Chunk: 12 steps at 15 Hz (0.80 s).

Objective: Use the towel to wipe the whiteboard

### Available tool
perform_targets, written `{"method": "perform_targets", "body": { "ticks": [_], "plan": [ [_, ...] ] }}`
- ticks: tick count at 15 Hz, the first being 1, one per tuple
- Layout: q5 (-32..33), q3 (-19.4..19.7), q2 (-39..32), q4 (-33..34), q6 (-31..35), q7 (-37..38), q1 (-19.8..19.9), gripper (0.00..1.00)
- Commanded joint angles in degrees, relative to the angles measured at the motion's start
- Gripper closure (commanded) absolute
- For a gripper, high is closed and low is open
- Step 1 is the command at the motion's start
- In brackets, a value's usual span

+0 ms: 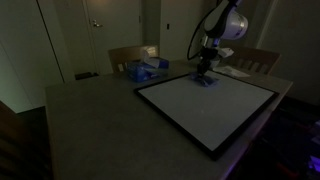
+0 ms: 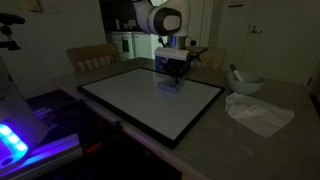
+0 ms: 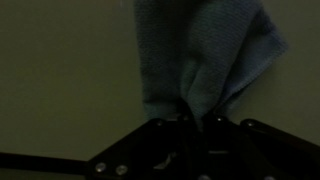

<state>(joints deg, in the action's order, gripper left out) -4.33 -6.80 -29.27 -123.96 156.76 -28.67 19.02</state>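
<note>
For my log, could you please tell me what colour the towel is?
The towel is blue, clearest in the wrist view.

Dim home dining room, table (image 1: pixel 90 115), wooden chair (image 1: pixel 128 55), white door (image 1: pixel 105 25)

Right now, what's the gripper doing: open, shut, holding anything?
Gripper: closed, holding the blue towel over the far part of the whiteboard.

The wrist view's top edge crops the towel (image 3: pixel 200 55).
</note>
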Motion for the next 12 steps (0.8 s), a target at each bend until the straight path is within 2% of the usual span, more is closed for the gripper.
{"method": "perform_targets", "body": {
  "ticks": [1, 9, 12],
  "plan": [
    [-0.45, 0.68, 1.01, -0.26, -5.38, 1.84, -0.91, 0.97],
    [-0.2, 2.12, 4.19, -4.04, -12.24, 4.26, -3.13, 0.97],
    [-0.17, 2.93, 5.65, -6.61, -11.64, 4.9, -4.32, 0.97]
  ]
}}
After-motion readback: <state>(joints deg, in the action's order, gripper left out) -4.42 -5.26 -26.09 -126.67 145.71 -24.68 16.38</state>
